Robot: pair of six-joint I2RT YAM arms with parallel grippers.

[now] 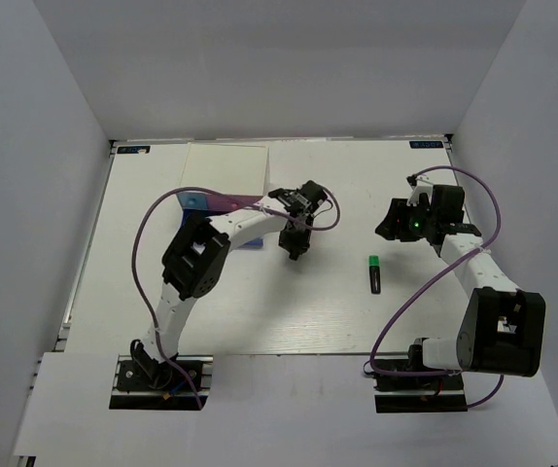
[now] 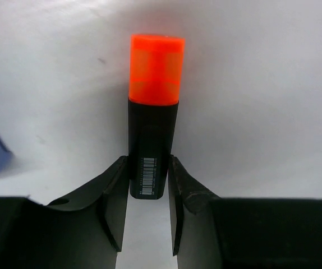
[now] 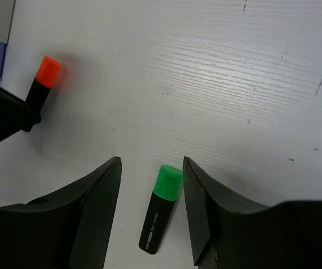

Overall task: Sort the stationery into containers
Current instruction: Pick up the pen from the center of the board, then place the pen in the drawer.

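The left gripper [image 2: 148, 171] is clamping the black barrel of the orange highlighter [image 2: 154, 106], just right of the drawer box [image 1: 225, 173]. Farther right of the box, the green highlighter [image 1: 374, 273] is lying on the table [image 1: 289, 321], and the right gripper [image 3: 151, 165] is hovering near it, its jaws half open.

The light is bright and even, so the white worktop [image 1: 289, 311] looks pale and the shadows on it are soft and faint. In the left wrist view the top of the orange highlighter [image 2: 153, 115] glows so hard that its edges look fuzzy, and the left tool [image 2: 148, 174] is a dark shape with little detail. The right wrist view is sharp enough to show thin lines in the worktop, but the right tool [image 3: 151, 165] is nearly all black.
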